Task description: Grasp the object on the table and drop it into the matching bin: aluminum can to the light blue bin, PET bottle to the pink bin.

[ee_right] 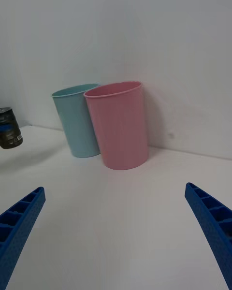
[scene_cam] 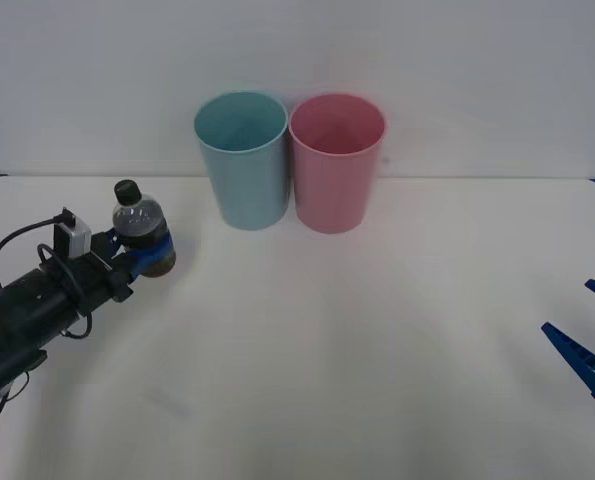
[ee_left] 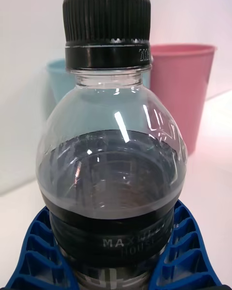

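Left fingers (ee_left: 34,251) pinch the clear, black-capped PET bottle (ee_left: 111,174) of dark liquid; right fingers (ee_right: 212,232) spread.

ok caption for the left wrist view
Left end effector gripping the PET bottle, pink bin behind.

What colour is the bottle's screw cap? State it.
Black, with fine vertical ribbing; the PET bottle's cap shows best in the left wrist view.

I'm getting bright, even, soft light with a faint pink cast. Pale shadows sit under the pink bin (scene_cam: 336,162) and light blue bin (scene_cam: 241,158) on the table (scene_cam: 327,350). Small white glints streak the PET bottle (ee_left: 112,174); bins behind it read soft.
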Motion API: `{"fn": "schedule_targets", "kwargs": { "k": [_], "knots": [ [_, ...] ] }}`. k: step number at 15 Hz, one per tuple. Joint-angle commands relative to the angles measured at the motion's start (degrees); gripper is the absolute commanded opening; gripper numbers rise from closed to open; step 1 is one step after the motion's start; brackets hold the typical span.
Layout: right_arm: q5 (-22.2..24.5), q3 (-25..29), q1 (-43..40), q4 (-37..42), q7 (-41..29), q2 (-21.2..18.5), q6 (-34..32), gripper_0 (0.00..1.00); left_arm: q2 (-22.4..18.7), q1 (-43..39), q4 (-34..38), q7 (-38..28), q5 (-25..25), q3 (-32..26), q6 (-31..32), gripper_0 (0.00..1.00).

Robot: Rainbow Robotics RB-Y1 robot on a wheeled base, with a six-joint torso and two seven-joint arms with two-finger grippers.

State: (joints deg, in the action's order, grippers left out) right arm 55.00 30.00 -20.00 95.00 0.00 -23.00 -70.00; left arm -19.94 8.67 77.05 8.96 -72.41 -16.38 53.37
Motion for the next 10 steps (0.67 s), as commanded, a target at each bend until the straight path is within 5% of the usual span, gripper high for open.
{"fn": "schedule_targets", "kwargs": {
  "k": [1, 10],
  "knots": [
    [0.0, 0.0, 0.0, 0.0, 0.0, 0.0, 0.0, 1.0, -0.01, 0.65, 4.16, -2.46, 1.39, -1.81, -0.9, 0.0],
    [0.0, 0.0, 0.0, 0.0, 0.0, 0.0, 0.0, 1.0, -1.68, 2.32, 20.77, -24.6, -0.89, -5.15, -2.83, 0.0]
  ]
}}
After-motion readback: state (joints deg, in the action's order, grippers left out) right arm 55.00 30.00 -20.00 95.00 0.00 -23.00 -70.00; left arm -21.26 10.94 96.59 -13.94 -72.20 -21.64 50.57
